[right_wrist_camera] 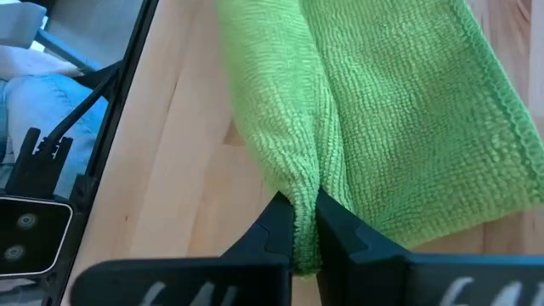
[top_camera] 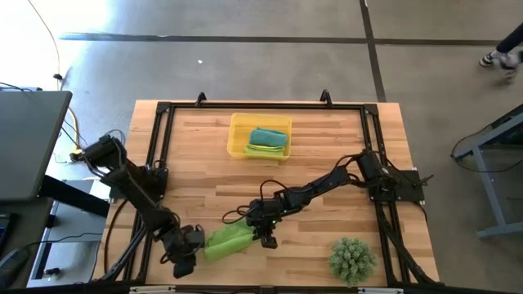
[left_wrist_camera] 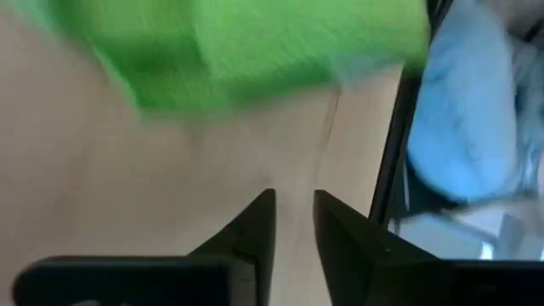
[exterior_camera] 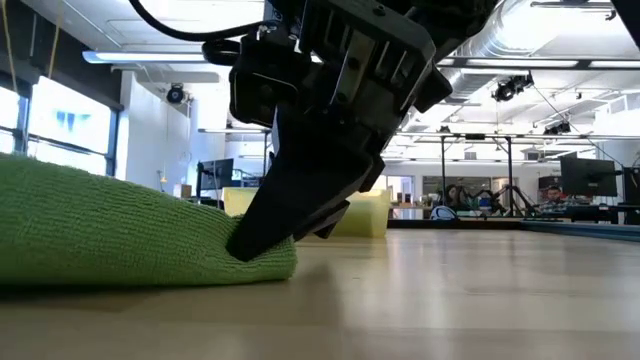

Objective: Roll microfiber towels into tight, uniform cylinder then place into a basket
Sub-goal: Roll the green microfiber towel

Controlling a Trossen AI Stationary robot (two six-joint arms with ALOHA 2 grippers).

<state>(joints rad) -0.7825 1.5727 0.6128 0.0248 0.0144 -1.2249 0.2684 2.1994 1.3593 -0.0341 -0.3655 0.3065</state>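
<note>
High: lime towel [top_camera: 229, 241] near table [top_camera: 327, 147] edge, between left gripper [top_camera: 185, 263] and right gripper [top_camera: 265, 237]; two rolled in basket [top_camera: 237, 135].
Low: soft, limp.
Left wrist: jaws slightly apart, empty.
Right wrist: jaws clenched on towel fold; grab folds, not single layers.

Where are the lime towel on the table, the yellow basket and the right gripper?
lime-green towel [top_camera: 229, 240], high view, middle of the bunched cloth.
yellow basket [top_camera: 238, 135], high view, bare left part of the floor.
right gripper [right_wrist_camera: 304, 214], right wrist view, between the fingertips pinching a towel fold.
</note>
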